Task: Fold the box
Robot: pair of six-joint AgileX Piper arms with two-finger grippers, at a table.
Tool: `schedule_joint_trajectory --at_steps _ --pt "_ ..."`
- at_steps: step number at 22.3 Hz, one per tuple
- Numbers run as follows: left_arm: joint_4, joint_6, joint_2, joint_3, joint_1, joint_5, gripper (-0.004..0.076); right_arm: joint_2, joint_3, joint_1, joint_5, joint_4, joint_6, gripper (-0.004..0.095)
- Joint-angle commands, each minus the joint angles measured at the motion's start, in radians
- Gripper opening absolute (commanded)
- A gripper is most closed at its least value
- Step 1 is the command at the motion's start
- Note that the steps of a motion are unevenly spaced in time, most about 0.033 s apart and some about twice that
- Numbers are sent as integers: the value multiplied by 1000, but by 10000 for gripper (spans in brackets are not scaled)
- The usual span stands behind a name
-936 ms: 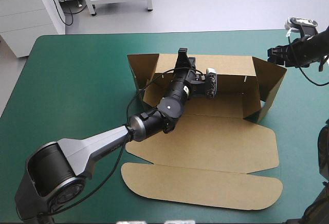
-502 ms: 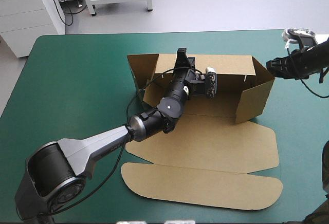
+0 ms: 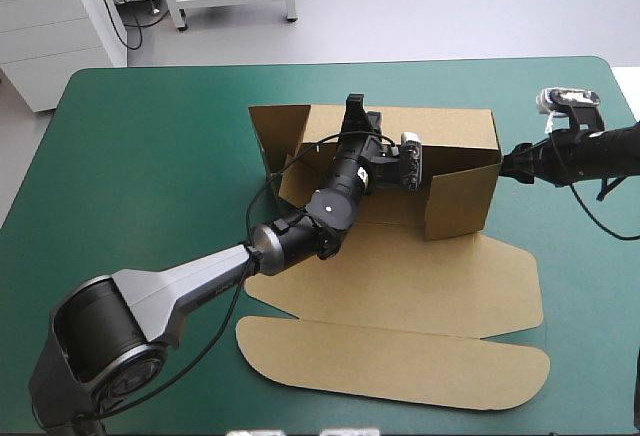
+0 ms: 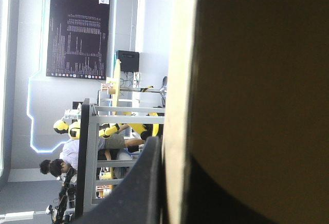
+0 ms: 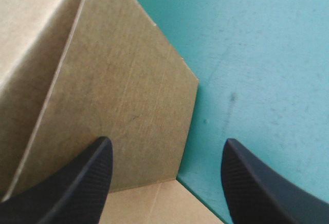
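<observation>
With the brown box (image 3: 420, 286) lying mid-table on the teal-green cover (image 3: 150, 156) and its back wall (image 3: 450, 121) clamped upright by the left gripper (image 3: 353, 116), the right end flap (image 5: 128, 95) is best pushed squarely inward along its crease by the partly open right gripper (image 5: 167, 143), without buckling.

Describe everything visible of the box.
The box is a cut sheet of brown board on the table: far wall and both end flaps stand, the right flap angled inward; lid and rounded tuck flap lie flat toward the near edge. The left tool is shut on the far wall; the open right tool is beside the right flap.
</observation>
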Motion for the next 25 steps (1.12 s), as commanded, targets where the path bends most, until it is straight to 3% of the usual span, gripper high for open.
schedule_joint_trajectory --at_steps 1,14,25 --pt "38 -24 -56 -29 -7 22 -8 -56 43 -6 -43 123 -123 576" --pt "38 -9 -56 -29 -7 22 -8 -75 46 -6 99 106 -378 576" --pt "36 -9 -56 -29 -7 -27 -8 -34 47 46 47 196 -516 576"
